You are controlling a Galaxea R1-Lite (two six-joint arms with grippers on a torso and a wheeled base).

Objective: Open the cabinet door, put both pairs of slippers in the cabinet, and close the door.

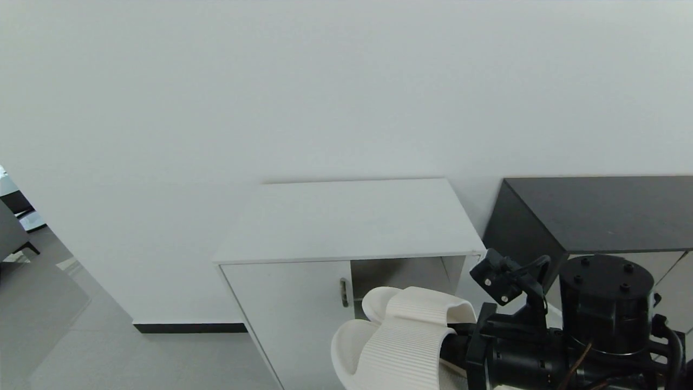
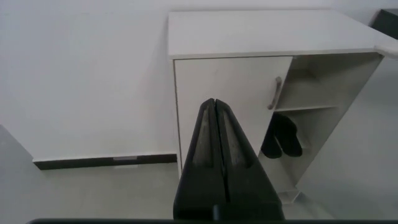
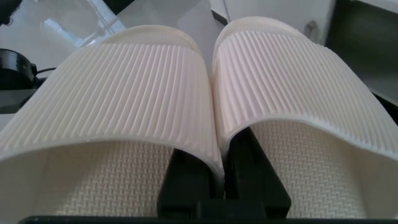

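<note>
The white cabinet (image 1: 346, 222) stands against the wall with its left door (image 1: 292, 319) closed and its right half open. A pair of black slippers (image 2: 283, 137) lies on the lower shelf inside, under an upper shelf (image 2: 311, 107). In front of the opening, low down, my right gripper (image 3: 224, 171) is shut on a pair of white ribbed slippers (image 1: 400, 336), its fingers pinching the two inner sides together. My left gripper (image 2: 214, 111) is shut with nothing in it, held off from the closed door at about mid height.
A metal handle (image 1: 344, 292) runs along the closed door's inner edge. A black cabinet (image 1: 595, 211) stands close on the right of the white one. Grey floor (image 1: 108, 352) lies open to the left, with a dark skirting strip (image 1: 189, 327) along the wall.
</note>
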